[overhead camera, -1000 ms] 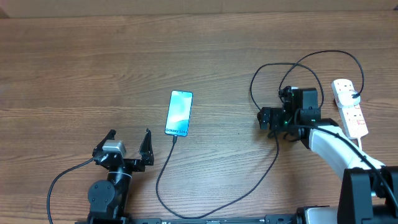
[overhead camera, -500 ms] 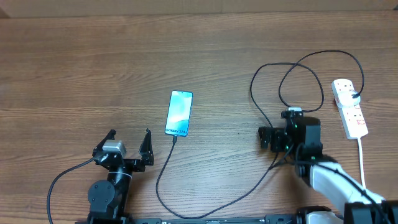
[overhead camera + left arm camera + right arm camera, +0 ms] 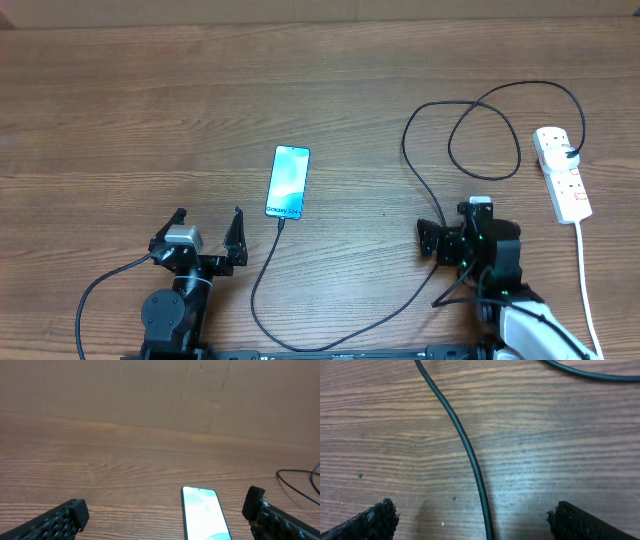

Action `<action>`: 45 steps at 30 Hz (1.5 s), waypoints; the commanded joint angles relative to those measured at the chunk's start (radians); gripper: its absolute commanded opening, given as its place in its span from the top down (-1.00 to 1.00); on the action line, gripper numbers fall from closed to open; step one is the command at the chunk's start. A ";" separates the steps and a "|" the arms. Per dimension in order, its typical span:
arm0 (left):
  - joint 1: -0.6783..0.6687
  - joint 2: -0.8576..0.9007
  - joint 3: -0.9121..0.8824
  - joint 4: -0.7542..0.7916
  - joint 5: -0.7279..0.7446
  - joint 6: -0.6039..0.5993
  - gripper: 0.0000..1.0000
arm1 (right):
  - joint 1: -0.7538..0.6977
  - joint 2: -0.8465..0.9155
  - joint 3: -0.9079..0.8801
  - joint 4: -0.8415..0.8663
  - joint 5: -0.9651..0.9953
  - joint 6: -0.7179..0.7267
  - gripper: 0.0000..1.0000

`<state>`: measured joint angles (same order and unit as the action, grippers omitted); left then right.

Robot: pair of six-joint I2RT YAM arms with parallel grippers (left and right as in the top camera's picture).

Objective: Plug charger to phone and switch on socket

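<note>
The phone (image 3: 288,181) lies flat with its blue-teal screen up, and it also shows in the left wrist view as phone (image 3: 205,516). The black charger (image 3: 405,150) loops from the white socket (image 3: 563,172) across the table, and its tip meets the phone's near end. My left gripper (image 3: 208,222) stands open just near-left of the phone, holding nothing. My right gripper (image 3: 450,228) is open above a stretch of the cable, well short of the socket. In the right wrist view the charger (image 3: 465,445) runs between the open fingers (image 3: 375,519) without being touched.
The wooden table (image 3: 120,100) stretches wide to the far left. The socket's white lead (image 3: 583,270) runs toward the near right edge. A plain brown wall (image 3: 150,390) stands behind the table's far edge.
The right arm has pulled back from beside the socket toward the near edge, its gripper staying open. The left arm, phone and cable have not moved.
</note>
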<state>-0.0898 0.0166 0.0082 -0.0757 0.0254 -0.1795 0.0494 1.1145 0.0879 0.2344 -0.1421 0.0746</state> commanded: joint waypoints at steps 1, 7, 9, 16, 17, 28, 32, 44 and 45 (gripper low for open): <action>0.006 -0.012 -0.003 -0.002 -0.002 0.019 -0.99 | 0.002 -0.048 -0.038 0.007 -0.001 0.030 -1.00; 0.006 -0.012 -0.003 -0.002 -0.002 0.019 -0.99 | 0.002 -0.124 -0.074 0.001 -0.002 0.034 -1.00; 0.006 -0.012 -0.003 -0.002 -0.002 0.019 -0.99 | 0.002 -0.152 -0.080 -0.013 -0.002 0.034 -1.00; 0.006 -0.012 -0.003 -0.002 -0.002 0.019 -0.99 | 0.002 -0.235 -0.080 -0.099 -0.001 0.034 -1.00; 0.006 -0.012 -0.003 -0.002 -0.002 0.019 -0.99 | 0.002 -0.248 -0.080 -0.111 -0.002 0.034 -1.00; 0.006 -0.012 -0.003 -0.002 -0.002 0.019 -0.99 | 0.002 -0.451 -0.080 -0.290 -0.001 0.032 -1.00; 0.006 -0.012 -0.003 -0.002 -0.002 0.019 -0.99 | 0.002 -0.521 -0.080 -0.308 -0.001 0.029 -1.00; 0.006 -0.012 -0.003 -0.002 -0.002 0.019 -0.99 | 0.002 -0.612 -0.080 -0.309 -0.010 0.030 -1.00; 0.006 -0.012 -0.003 -0.002 -0.002 0.019 -0.99 | 0.002 -0.623 -0.080 -0.309 -0.010 0.032 -1.00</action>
<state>-0.0898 0.0166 0.0082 -0.0757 0.0250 -0.1795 0.0494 0.5255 0.0181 -0.0769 -0.1478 0.1043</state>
